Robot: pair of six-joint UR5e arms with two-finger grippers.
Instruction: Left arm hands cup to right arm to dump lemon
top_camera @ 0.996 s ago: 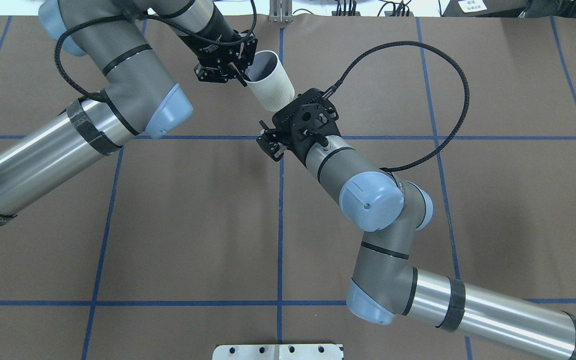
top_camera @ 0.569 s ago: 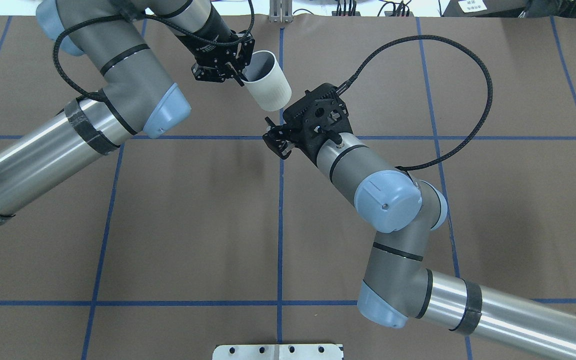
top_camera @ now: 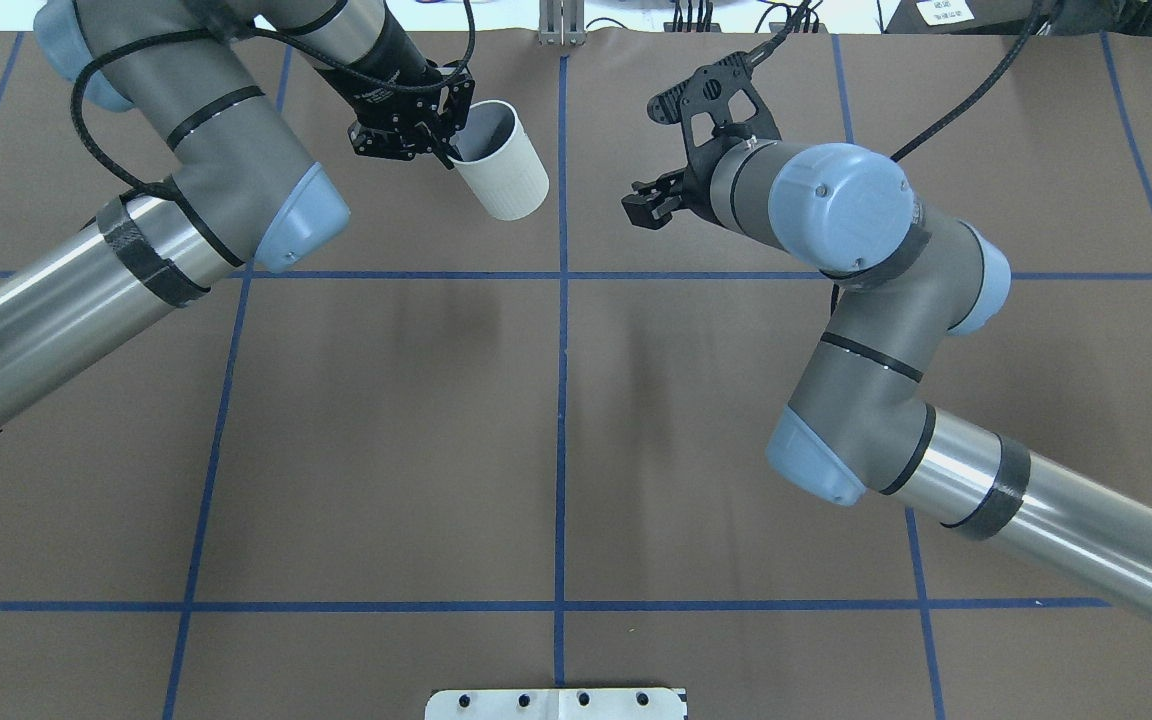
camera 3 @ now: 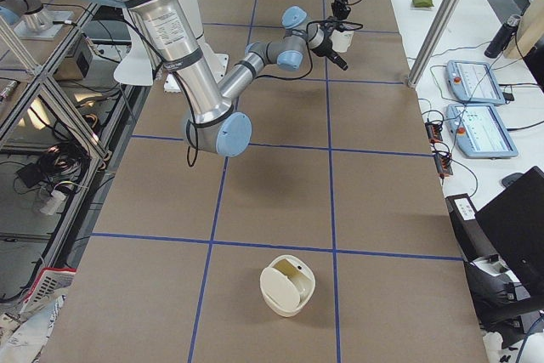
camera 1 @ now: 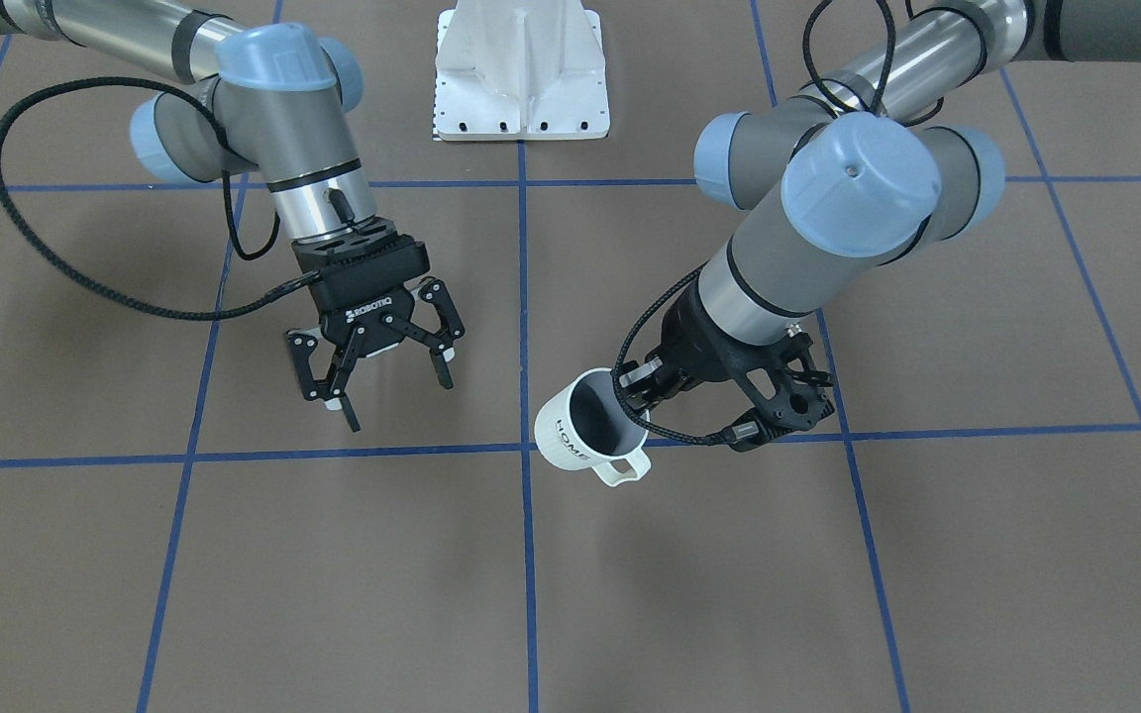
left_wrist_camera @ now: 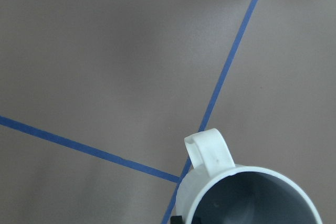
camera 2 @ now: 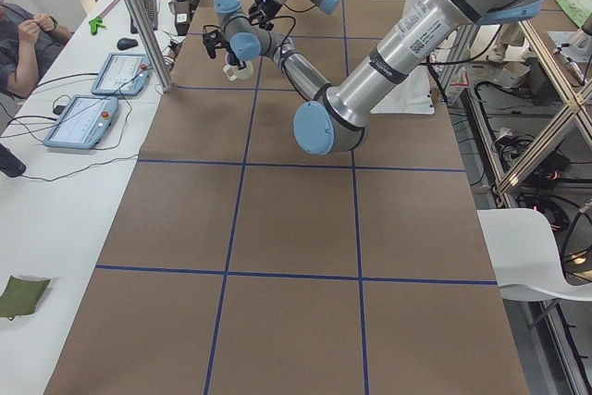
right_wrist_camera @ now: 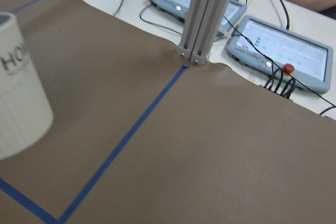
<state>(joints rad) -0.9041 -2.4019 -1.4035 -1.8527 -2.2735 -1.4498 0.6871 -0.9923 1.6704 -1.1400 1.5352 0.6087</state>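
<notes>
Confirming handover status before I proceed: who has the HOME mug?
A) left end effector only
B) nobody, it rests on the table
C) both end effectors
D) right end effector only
A: the left end effector pinches the HOME mug by its rim, while the right end effector is open and apart from it.

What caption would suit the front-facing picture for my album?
Left gripper holds the white HOME cup by its rim while the open right gripper hovers apart.

Blue tape lines (top_camera: 561,400) are crossing the brown table (top_camera: 386,450), while two teach pendants (camera 2: 81,121) are lying on a white bench (camera 2: 55,228) beside an aluminium post (camera 2: 141,20).
</notes>
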